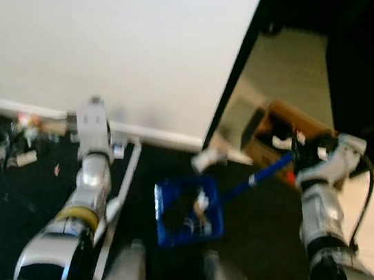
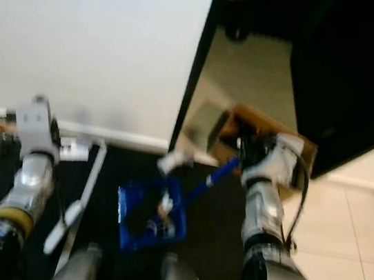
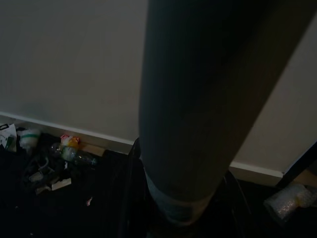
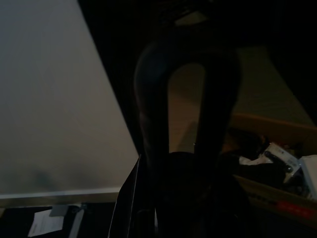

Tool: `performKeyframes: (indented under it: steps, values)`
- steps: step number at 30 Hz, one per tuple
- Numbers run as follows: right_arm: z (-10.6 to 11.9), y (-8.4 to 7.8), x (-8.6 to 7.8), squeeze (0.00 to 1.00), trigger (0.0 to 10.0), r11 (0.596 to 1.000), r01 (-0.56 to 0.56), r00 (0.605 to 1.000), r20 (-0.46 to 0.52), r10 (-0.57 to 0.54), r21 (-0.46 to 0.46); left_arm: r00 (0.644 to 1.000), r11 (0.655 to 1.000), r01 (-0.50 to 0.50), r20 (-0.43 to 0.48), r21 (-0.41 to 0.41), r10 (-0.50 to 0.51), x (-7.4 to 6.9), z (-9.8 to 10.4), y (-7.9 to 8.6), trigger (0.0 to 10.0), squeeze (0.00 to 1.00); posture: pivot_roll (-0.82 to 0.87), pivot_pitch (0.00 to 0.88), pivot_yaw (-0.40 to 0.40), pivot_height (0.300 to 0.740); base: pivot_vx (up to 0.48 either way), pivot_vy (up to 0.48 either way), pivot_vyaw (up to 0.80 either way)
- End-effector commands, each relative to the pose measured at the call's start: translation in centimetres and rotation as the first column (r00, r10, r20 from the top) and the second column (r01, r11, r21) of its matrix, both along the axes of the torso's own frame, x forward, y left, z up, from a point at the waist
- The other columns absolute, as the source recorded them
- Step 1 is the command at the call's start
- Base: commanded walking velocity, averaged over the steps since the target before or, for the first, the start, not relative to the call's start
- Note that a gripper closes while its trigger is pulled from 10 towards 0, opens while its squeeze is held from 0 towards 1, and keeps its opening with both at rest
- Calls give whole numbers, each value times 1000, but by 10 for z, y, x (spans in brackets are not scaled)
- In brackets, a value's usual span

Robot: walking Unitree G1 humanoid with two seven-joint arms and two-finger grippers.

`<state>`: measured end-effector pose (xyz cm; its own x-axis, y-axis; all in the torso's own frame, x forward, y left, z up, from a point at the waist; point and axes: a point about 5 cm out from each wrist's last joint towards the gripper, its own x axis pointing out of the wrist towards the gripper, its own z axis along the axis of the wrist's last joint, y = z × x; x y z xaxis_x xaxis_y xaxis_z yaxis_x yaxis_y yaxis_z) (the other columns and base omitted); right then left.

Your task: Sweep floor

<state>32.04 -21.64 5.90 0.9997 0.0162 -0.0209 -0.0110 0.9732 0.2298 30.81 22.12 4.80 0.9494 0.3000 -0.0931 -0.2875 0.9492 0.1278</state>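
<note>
Closest to you, the blue dustpan [image 1: 187,213] is hanging just above the dark floor [image 1: 264,234], down and inward from your right gripper [image 1: 303,156], between the two arms. You're carrying it by its blue handle [image 1: 260,175], which is running up and outward into that gripper. The fingers look to be pinching the handle's looped end, though blur is softening the contact. The pan is sitting tilted with pale scraps [image 1: 200,204] already inside, so I'd judge you're keeping it tipped back so nothing slides out.

Your left gripper [image 1: 93,116] is reaching forward toward the baseboard [image 1: 159,136]. A thick dark grey broom pole [image 3: 193,109] is running right through it in the left wrist view, and a pale stick [image 1: 115,213] is trailing back beside the forearm. I can't tell whether the fingers are pressed around it or spread.

Further out, to the outside of the left gripper, litter [image 1: 13,136] is lying against the wall: a plastic bottle [image 3: 74,154], crumpled wrappers and paper bits on dark floor. That's the sweeping work remaining.

Beyond the right gripper, an open cardboard box [image 1: 286,129] of rubbish is waiting, likely where the pan gets emptied. A crumpled white piece [image 1: 209,158] is lying between box and pan.
</note>
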Motion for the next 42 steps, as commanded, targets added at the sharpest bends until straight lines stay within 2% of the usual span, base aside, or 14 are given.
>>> performKeyframes:
  steps: [1,42]
  values:
    - [7,-5,2,0,10000,1000,27,999,43,-27,12,1000,1000,-3,-29,-20,2,-5,-7,-1,10000,0,15,80,-63,740,0,-480,0]
    - [10,-12,2,0,10000,998,59,997,53,-60,14,999,999,22,-44,-24,-23,-1,-8,-8,10000,0,0,78,-44,740,0,-480,0]
